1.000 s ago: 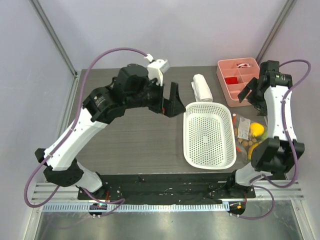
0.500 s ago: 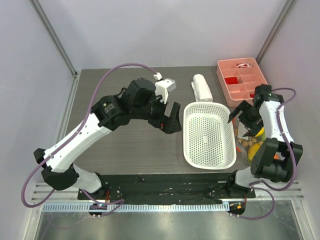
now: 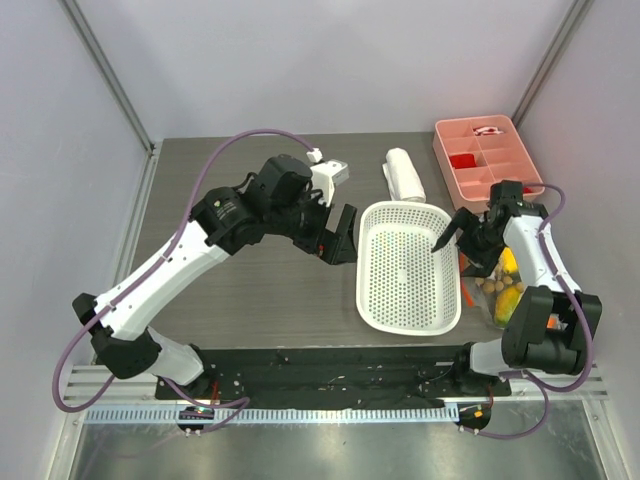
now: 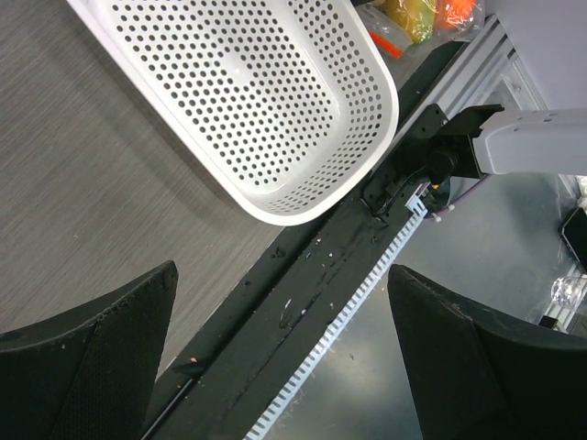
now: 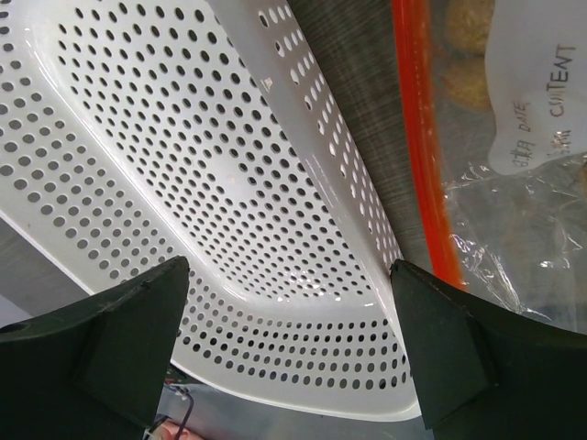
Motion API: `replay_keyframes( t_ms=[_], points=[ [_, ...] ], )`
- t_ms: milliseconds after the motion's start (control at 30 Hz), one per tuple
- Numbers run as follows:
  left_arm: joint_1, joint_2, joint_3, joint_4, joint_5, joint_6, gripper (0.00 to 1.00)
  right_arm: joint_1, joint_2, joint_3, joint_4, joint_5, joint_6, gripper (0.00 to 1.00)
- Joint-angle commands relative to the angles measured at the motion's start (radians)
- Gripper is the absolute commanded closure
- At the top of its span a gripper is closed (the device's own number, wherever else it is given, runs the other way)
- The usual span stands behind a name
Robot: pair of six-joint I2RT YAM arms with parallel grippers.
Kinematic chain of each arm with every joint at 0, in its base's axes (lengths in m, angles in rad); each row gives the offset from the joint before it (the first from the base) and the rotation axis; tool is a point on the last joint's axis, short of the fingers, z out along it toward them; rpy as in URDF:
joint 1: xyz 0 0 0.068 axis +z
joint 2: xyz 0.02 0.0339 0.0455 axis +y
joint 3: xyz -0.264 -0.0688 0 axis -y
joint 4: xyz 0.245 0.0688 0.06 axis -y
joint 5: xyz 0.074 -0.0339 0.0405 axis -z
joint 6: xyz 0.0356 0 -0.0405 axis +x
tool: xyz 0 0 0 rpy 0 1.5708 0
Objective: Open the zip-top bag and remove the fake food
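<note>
The zip-top bag (image 3: 487,291) lies at the table's right edge, right of the white basket, its orange-red zip strip (image 5: 419,137) shut and facing the basket. Inside it I see a yellow lemon (image 3: 509,260), a green-orange mango (image 3: 508,300) and small round brown pieces (image 3: 490,287). My right gripper (image 3: 460,240) is open and empty, low over the basket's right rim, just left of the bag; in the right wrist view it (image 5: 289,268) frames the basket wall. My left gripper (image 3: 338,238) is open and empty, above the table left of the basket; it also shows in the left wrist view (image 4: 282,275).
The white perforated basket (image 3: 372,290) sits tilted in the middle right, also in the left wrist view (image 4: 367,137). A pink compartment tray (image 3: 448,165) stands at the back right. A white roll (image 3: 405,176) lies behind the basket. The black base rail (image 3: 330,365) runs along the near edge.
My right gripper came down and left from the pink tray to the basket's right rim. The basket shifted left and turned a little. My left gripper drew slightly back toward the near left.
</note>
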Motion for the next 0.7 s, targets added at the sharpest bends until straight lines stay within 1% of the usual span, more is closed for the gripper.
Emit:
replay_keyframes(
  t_ms=[0,100,167,200,267,300,333,367,400,433,467,567,667],
  points=[
    [0.011,-0.033,-0.001,0.006,0.030,0.013,0.05,0.002,0.000,0.065,0.042,-0.010,0.020,0.02],
    [0.013,-0.033,-0.001,0.006,0.036,0.008,0.06,-0.011,-0.001,0.090,0.028,0.060,0.034,0.00],
    [0.011,-0.036,0.001,0.003,0.037,0.006,0.06,-0.060,-0.002,0.102,0.030,0.091,0.037,0.00],
    [0.014,-0.036,-0.001,0.003,0.037,0.005,0.06,-0.080,-0.001,0.107,0.031,0.105,0.051,0.01],
    [0.013,-0.039,0.001,0.002,0.041,0.005,0.06,-0.110,0.025,0.120,0.039,0.123,0.057,0.08],
    [0.013,-0.039,-0.001,0.000,0.044,0.005,0.06,-0.113,0.039,0.127,0.043,0.117,0.056,0.22],
    [0.016,-0.040,-0.001,-0.002,0.042,0.005,0.06,-0.114,0.068,0.127,0.059,0.117,0.059,0.26],
    [0.016,-0.042,-0.001,-0.003,0.042,0.005,0.06,-0.114,0.082,0.125,0.063,0.114,0.057,0.35],
    [0.016,-0.044,-0.002,-0.003,0.041,0.006,0.06,-0.113,0.096,0.128,0.066,0.117,0.065,0.67],
    [0.017,-0.045,-0.002,-0.006,0.036,0.006,0.06,-0.113,0.114,0.125,0.072,0.120,0.066,0.81],
    [0.019,-0.050,-0.004,-0.005,0.037,0.006,0.06,-0.111,0.121,0.119,0.082,0.111,0.069,0.89],
    [0.023,-0.062,-0.018,-0.003,0.031,0.005,0.06,-0.079,0.147,0.098,0.092,0.090,0.077,0.90],
    [0.030,-0.065,-0.035,0.006,0.031,0.000,0.06,-0.038,0.159,0.073,0.132,0.024,0.077,0.89]
  ],
)
